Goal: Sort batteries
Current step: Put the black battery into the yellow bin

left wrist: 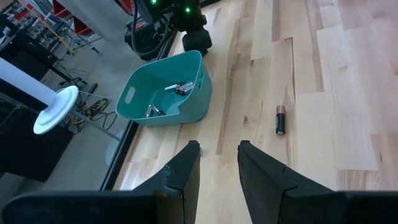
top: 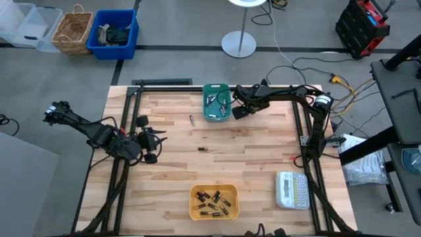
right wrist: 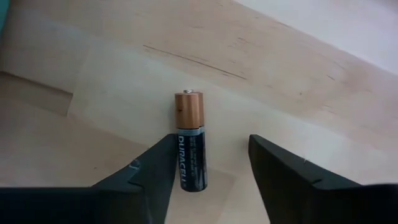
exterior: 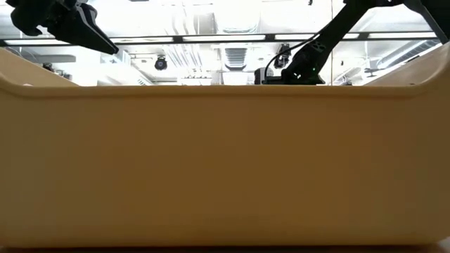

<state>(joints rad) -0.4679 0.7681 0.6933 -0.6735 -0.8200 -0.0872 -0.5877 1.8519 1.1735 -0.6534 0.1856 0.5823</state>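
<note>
The right claw (top: 238,112) hangs low over the counter (top: 263,158), just right of the teal bin (top: 216,116) in the upper middle of the high view. Its fingers are only partly open and hold nothing. In its wrist view a copper-topped battery (right wrist: 189,140) lies flat on the wood between them, off centre and close against one finger (right wrist: 158,165). The left claw (top: 156,139) waits at the left of the counter, fingers a little apart and empty.

Two more batteries lie loose mid-counter: one (top: 192,120) just left of the teal bin, another (top: 202,149) below it. The teal bin already holds a few cells, and so does the yellow bin (top: 195,201) at the lower middle.

This looks like the pick-up step for the battery under the right claw. Next, the claw likely needs to shift sideways to centre on the cell, settle onto it, close across its body, then lift. Which bin suits it I cannot tell.
</note>
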